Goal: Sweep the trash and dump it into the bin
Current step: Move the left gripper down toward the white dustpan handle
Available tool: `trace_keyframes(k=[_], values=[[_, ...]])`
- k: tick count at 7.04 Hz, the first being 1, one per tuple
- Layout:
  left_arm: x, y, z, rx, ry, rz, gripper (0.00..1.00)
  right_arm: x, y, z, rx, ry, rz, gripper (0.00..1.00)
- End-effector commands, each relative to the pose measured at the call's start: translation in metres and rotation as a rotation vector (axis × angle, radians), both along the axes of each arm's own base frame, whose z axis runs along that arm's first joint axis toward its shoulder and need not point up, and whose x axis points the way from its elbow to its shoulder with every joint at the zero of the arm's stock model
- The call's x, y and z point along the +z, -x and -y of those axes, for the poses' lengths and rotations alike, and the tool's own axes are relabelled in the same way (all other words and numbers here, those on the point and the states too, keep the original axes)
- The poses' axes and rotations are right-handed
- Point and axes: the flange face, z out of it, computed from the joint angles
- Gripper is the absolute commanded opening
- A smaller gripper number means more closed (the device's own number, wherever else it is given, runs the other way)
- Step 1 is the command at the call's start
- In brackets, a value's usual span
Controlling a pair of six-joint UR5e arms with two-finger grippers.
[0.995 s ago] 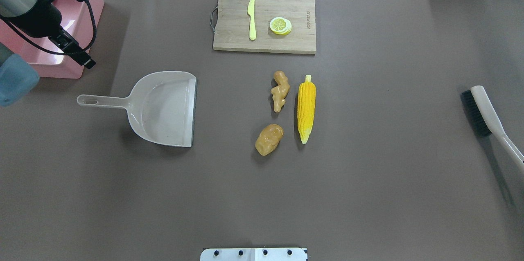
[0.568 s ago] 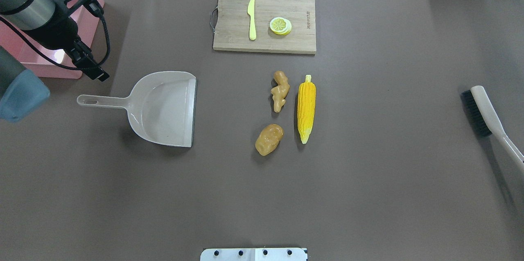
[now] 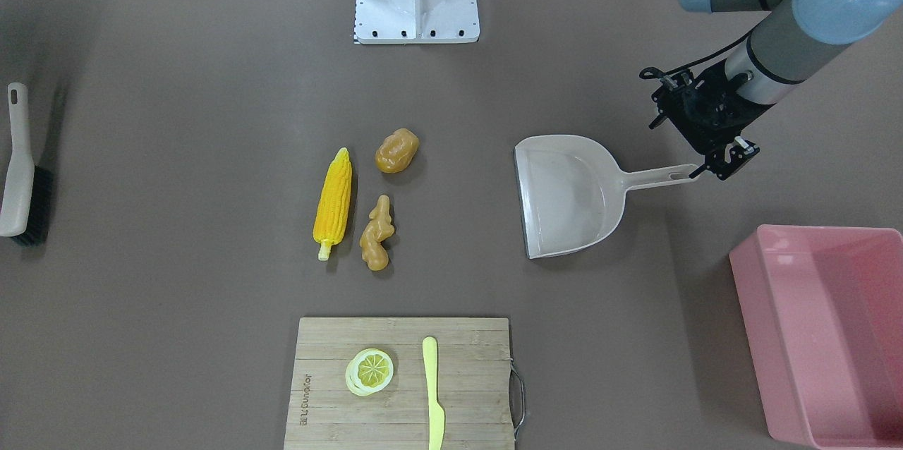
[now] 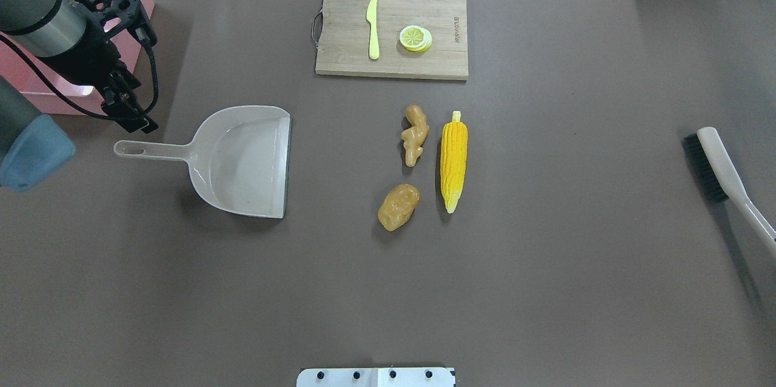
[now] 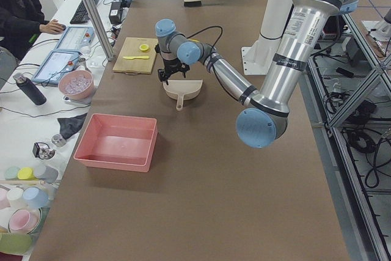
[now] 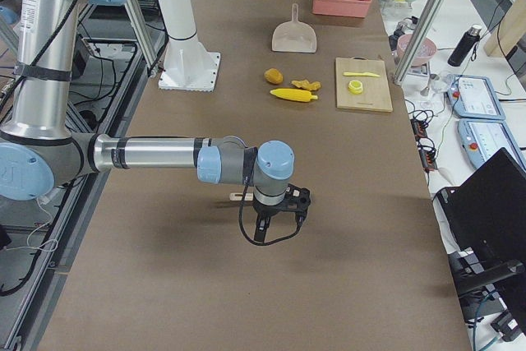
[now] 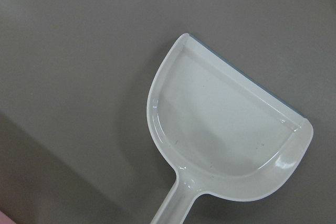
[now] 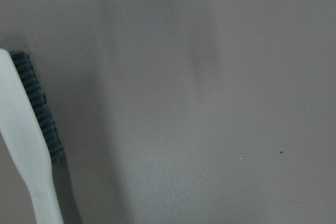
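The left claw (image 3: 721, 161) hangs well above the dustpan (image 4: 242, 159) handle, holding nothing. It is spread wide. The right claw (image 6: 275, 221) shows only from the side, near the brush (image 4: 712, 165), and it is spread wide too.

The trash sits mid-bench: corn cob (image 4: 453, 159), ginger root (image 4: 414, 134) and potato lump (image 4: 398, 207), well apart from the pink bin (image 3: 811, 230) at the bench's far left.

My worries:
- The handle is thin and flat on the bench, so an off-centre pinch could spin the pan.
- The corn may roll ahead of the bristles.
- The ginger lies near the cutting board (image 4: 391, 31), so a wide sweep might clip it.
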Motion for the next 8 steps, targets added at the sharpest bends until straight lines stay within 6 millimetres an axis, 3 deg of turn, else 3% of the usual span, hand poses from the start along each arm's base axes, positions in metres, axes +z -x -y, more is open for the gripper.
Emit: trace_keyframes(k=[1, 4, 8], values=[[0.009, -0.002, -0.001, 0.021, -0.035, -0.006, 0.98, 0.0, 0.0, 0.001, 0.0, 0.0, 0.002, 1.0], [0.017, -0.029, -0.007, 0.05, -0.139, 0.088, 0.98, 0.007, 0.001, 0.002, 0.002, 0.016, 0.015, 1.0], [0.049, -0.05, 0.007, 0.122, -0.172, 0.108, 0.98, 0.004, 0.002, 0.006, 0.002, 0.008, 0.015, 1.0]])
